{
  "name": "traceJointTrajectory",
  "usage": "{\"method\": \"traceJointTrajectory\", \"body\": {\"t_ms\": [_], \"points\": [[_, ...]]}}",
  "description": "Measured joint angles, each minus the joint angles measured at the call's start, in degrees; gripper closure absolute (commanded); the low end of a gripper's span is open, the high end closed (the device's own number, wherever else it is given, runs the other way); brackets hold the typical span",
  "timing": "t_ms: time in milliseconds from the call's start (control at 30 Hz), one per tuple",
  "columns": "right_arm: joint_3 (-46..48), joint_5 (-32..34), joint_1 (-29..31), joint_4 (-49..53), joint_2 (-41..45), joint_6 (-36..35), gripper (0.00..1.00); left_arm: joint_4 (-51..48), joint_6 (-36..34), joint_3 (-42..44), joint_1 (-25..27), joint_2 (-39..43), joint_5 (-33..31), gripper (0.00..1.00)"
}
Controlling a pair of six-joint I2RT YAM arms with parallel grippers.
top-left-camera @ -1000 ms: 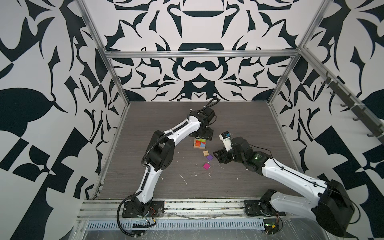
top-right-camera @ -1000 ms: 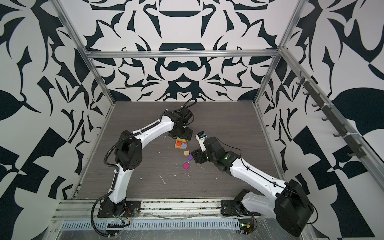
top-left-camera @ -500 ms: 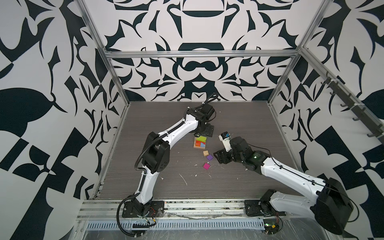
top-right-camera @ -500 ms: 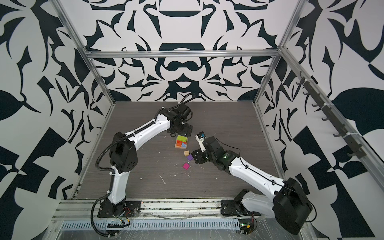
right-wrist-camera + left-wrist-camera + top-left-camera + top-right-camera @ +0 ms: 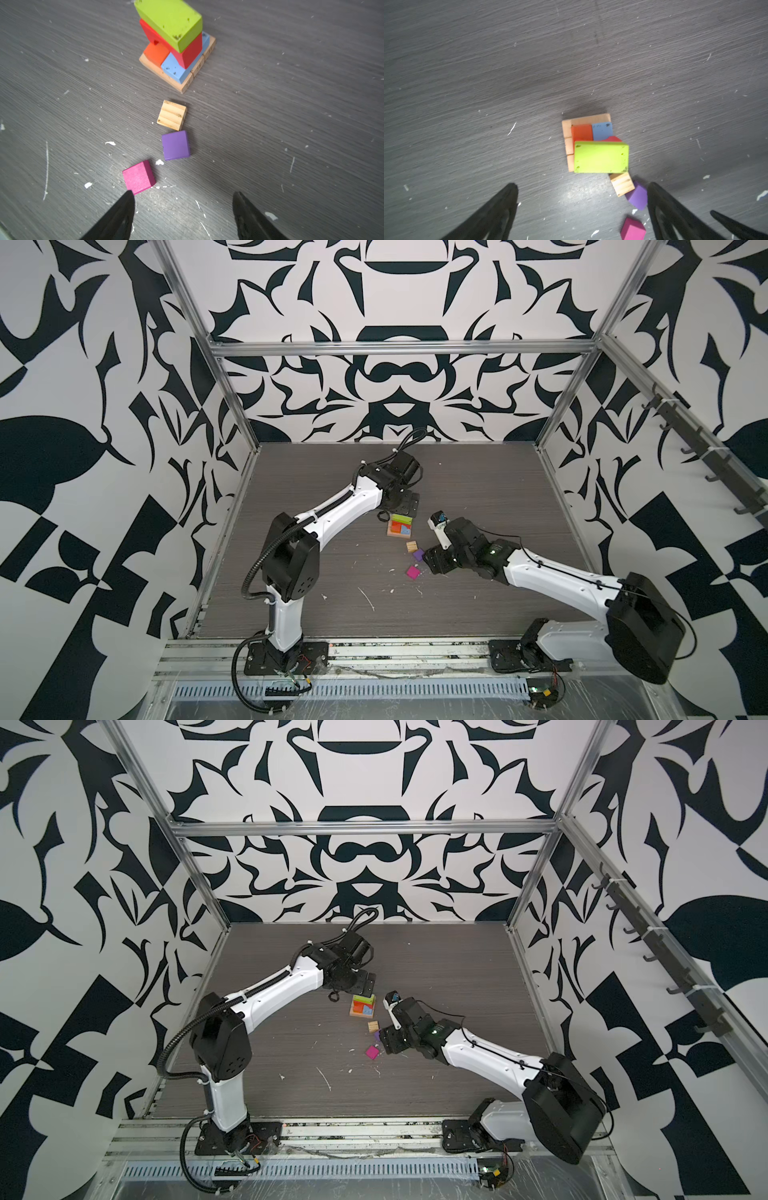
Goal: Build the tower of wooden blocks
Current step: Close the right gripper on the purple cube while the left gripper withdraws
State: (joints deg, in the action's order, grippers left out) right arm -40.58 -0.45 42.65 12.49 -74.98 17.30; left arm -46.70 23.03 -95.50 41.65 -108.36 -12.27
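Note:
The wood block tower (image 5: 400, 526) (image 5: 362, 1006) stands mid-table on a tan base. Orange, blue and red blocks lie on the base, and a lime-green oblong (image 5: 601, 156) (image 5: 170, 18) sits on the red one. Three loose wood blocks lie in front of it: a tan cube (image 5: 172, 115) (image 5: 412, 546), a purple cube (image 5: 175, 145) (image 5: 637, 196) and a magenta cube (image 5: 138, 177) (image 5: 413, 571). My left gripper (image 5: 582, 185) (image 5: 405, 504) hovers just behind the tower, open and empty. My right gripper (image 5: 184, 192) (image 5: 432, 562) is open and empty, with one fingertip beside the magenta cube.
White flecks and scratches dot the dark wood-grain table (image 5: 332, 572). Patterned walls with metal frame posts (image 5: 232, 406) enclose it on three sides. The arm bases stand on a rail (image 5: 374, 649) at the front edge.
My left arm has shifted its elbow leftward and drawn the open gripper slightly back from the tower; the green block stays on top. The right arm has lowered its gripper.

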Motion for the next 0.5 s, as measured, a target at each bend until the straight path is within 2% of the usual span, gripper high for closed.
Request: {"method": "traceJointTrajectory", "body": {"t_ms": [233, 500], "points": [[-4.6, 2.0, 1.7, 1.0, -6.6, 0.6, 0.23, 4.1, 0.1, 8.2, -3.0, 6.6, 0.4, 0.01], [-8.7, 2.3, 2.4, 2.2, -13.0, 0.5, 0.23, 7.7, 1.3, 18.0, -7.3, 11.7, 4.5, 0.01]]}}
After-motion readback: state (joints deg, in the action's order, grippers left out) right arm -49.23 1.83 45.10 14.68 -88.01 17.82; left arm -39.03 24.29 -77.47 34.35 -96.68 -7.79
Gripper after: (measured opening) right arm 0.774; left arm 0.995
